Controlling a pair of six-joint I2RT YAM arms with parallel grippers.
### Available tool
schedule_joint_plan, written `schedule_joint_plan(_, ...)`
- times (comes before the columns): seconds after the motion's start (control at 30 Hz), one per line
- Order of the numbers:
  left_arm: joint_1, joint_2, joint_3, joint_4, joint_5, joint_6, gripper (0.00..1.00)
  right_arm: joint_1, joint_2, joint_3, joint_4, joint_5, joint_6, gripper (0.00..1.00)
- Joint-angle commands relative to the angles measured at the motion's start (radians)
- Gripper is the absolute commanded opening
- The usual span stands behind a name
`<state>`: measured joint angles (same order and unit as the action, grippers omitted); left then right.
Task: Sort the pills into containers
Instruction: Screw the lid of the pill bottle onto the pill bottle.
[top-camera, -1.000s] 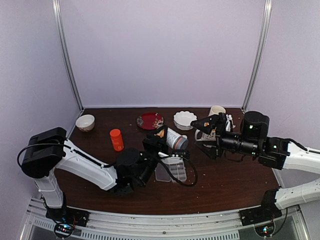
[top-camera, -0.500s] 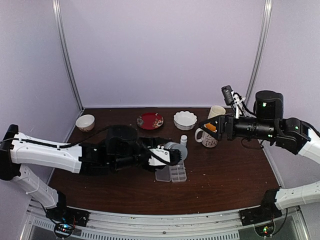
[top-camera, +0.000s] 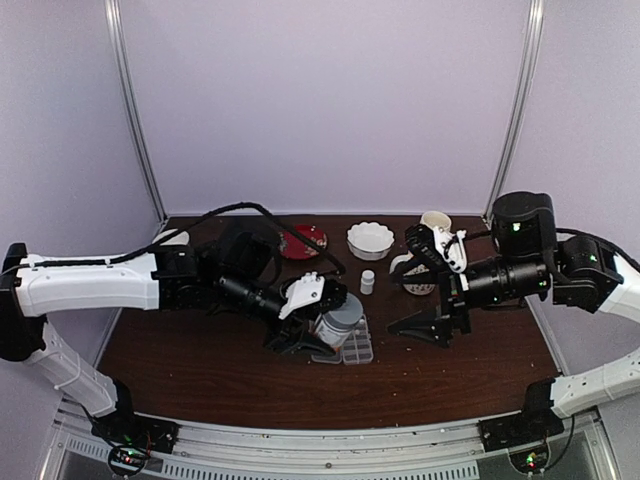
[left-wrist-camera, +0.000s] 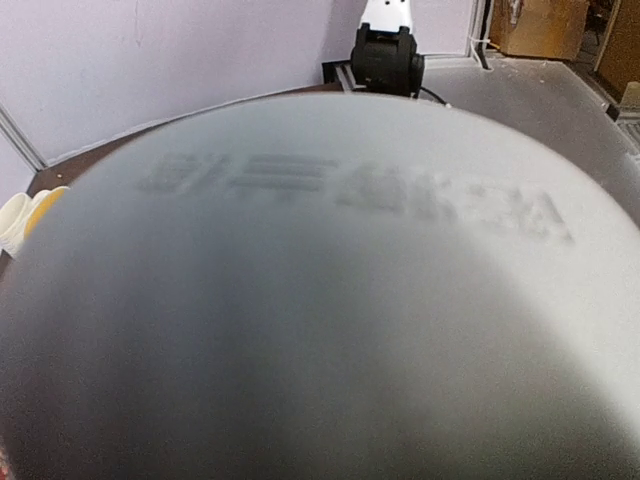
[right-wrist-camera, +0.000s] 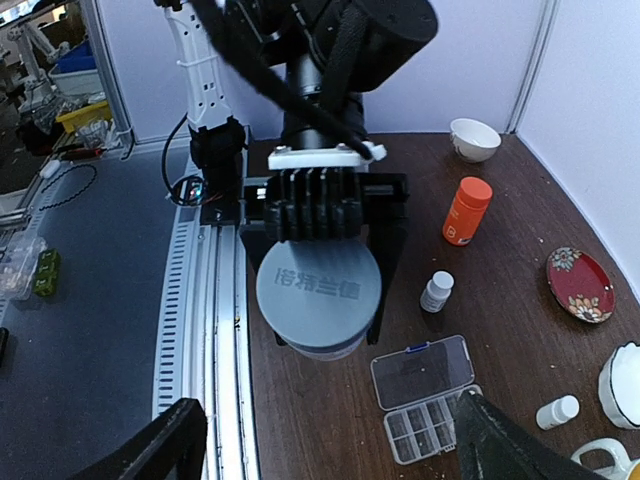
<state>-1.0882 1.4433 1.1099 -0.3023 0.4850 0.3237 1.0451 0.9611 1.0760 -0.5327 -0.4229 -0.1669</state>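
Left tool (top-camera: 316, 320) gripped the grey-capped jar (top-camera: 338, 322) just over the open box (top-camera: 356, 349) on the counter (top-camera: 200, 372), cap (right-wrist-camera: 318, 285) aimed at the right tool (top-camera: 428, 286), which gaped empty at the box's 3 o'clock, probably to unscrew it (couldn't spot any pills).

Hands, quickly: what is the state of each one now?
Left hand: closed on the grey jar.
Right hand: open, holding nothing.
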Motion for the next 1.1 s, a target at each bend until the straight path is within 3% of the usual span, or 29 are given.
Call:
schedule_joint_plan(0.0, 0.002, 0.037, 0.06, -0.054, 0.115, -0.079, 0.0, 0.055, 0.063, 0.036, 0.019, 0.03, -0.048, 0.87)
schedule_joint_plan(0.23, 0.002, 0.046, 0.061, -0.045, 0.087, -0.097, 0.0, 0.085, 0.11, -0.002, 0.226, 0.086, 0.057, 0.87)
schedule_joint_plan(0.57, 0.003, 0.029, 0.059, -0.031, 0.157, -0.082, 0.0, 0.12, 0.212, 0.054, 0.19, 0.043, 0.041, 0.89)
schedule_joint_plan(0.87, 0.003, 0.005, 0.035, 0.004, 0.176, -0.077, 0.0, 0.12, 0.222, 0.042, 0.271, -0.011, 0.082, 0.51)
schedule_joint_plan(1.07, 0.004, -0.015, 0.016, 0.047, 0.144, -0.102, 0.0, 0.119, 0.211, 0.037, 0.253, 0.014, 0.102, 0.44)
